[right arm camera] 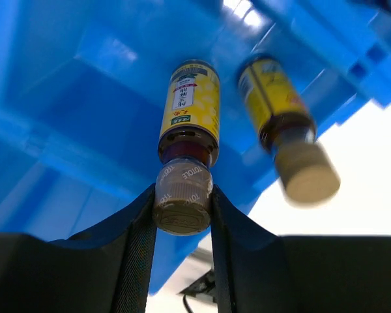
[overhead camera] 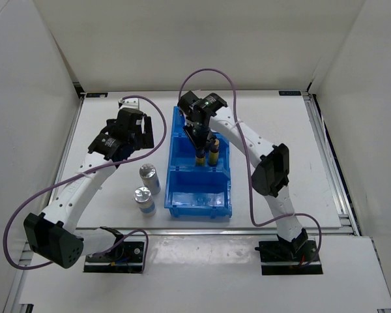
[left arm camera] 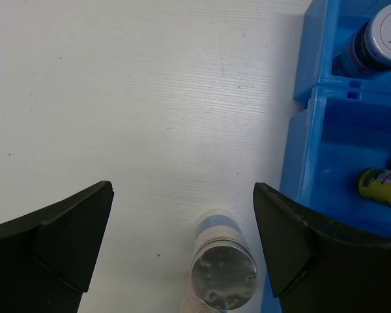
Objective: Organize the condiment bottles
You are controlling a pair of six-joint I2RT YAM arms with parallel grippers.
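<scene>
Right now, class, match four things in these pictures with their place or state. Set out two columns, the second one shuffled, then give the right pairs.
Column one
1. left hand
2. right hand
3. silver-topped cylinders
4. white-lidded jar

Column two
A. in the blue bin, one compartment over from the amber bottles
B. open above the table
C. shut on an amber bottle's cap
D. standing on the table, left of the bin

Pairs: 1-B, 2-C, 3-D, 4-A
</scene>
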